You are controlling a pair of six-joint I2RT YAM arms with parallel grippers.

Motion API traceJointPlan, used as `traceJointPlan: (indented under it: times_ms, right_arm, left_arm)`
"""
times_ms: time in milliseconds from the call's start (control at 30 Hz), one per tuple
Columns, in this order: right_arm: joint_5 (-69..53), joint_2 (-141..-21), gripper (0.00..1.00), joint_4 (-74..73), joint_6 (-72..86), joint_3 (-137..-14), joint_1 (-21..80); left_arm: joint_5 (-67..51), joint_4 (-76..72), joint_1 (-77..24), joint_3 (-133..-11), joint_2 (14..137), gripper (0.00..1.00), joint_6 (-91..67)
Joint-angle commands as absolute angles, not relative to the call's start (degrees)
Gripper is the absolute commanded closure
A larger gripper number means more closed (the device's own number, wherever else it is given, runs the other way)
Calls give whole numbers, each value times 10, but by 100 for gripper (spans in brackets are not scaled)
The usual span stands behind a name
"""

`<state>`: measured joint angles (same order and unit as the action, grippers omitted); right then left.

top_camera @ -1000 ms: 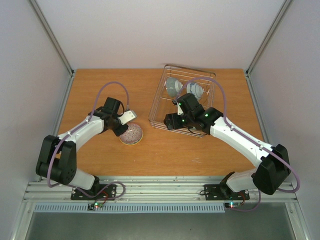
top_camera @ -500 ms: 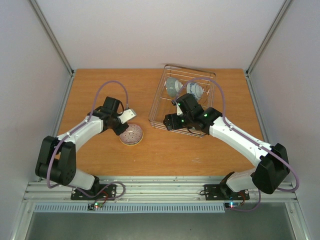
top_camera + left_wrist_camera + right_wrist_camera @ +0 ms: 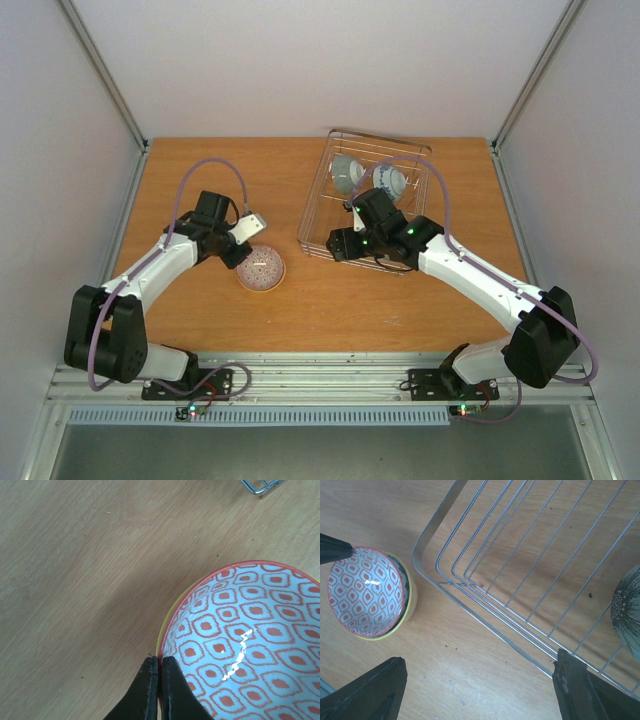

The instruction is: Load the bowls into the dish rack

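There are at least four bowls that I can count. Two lie in the rack, side by side at its far end: a grey bowl and a blue bowl. The third, the red bowl, is on the table, just left of the rack's near corner. It has red shapes all over its inside. A yellow edge shows just outside its red rim, and that is another bowl under it.

There is one rack and there are two arms, each with one pincer.

The left pincer is squeezed tight on the rim of the red bowl. One finger is inside the bowl and the other is outside. Only a thin line shows between them.

The right pincer is wide open and holds nothing. It hangs above the near left corner of the rack and touches neither the wires nor a bowl. From its own camera the red bowl shows to the left and the rack to the right.
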<state>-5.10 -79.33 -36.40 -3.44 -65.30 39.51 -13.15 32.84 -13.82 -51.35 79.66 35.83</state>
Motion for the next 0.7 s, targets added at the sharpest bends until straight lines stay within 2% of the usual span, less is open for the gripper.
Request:
traceJointPlan:
  times_ms: [0,67,200,367,467,667]
  right_arm:
    - [-58,-789,19,-353,-26,-648,400]
    - [-59,-788,19,-353,-26,-648,401]
    - [-60,-791,19,-352,-26,-649,401]
    - [-60,-791,19,-352,-25,-650,402]
    - [-58,-791,20,-352,-25,-649,403]
    - [-58,-794,19,-352,-24,-649,404]
  left_arm:
    - [-117,337,-134,-511,803,100,363]
    - [-104,326,-134,-505,804,96,360]
    - [-100,326,-134,-505,804,79,354]
    - [-99,327,-134,-506,815,69,352]
    - [-103,330,-134,-505,823,66,352]
    - [-116,337,-134,-504,834,68,351]
